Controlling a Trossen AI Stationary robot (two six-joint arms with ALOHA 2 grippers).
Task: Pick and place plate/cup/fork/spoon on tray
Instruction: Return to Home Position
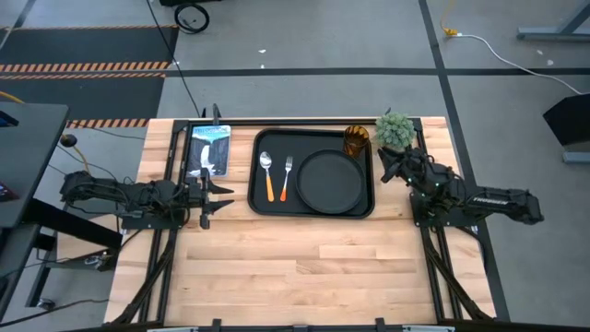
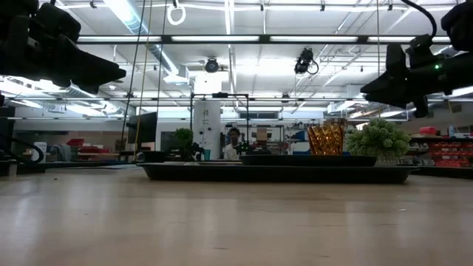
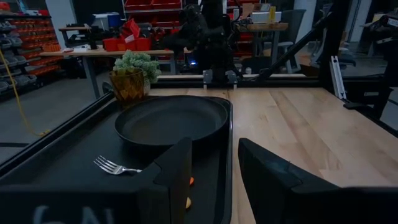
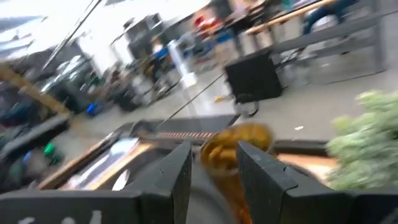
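Looking down from above, you are seeing all four items already sitting on the tray: the spoon and the fork lying side by side at its left end, the plate filling the right half, and the cup standing in the far right corner. The right gripper is hovering just off the tray's right edge, near the cup and beside the small green plant. Its fingers are parted and holding nothing, though the right wrist view is blurred, so I am judging the gap only roughly.

If you are drawing that arm away, you should be lifting it clear first and keeping the fingers spread, so nothing brushes the cup or the plant.

The left gripper is waiting over the bare table left of the tray, fingers apart and empty.

The left wrist view is showing you the fork's tines lying flat on the tray floor and the cup upright behind the plate. The low view is confirming both arms are raised well off the table, which the overhead view is not telling you.
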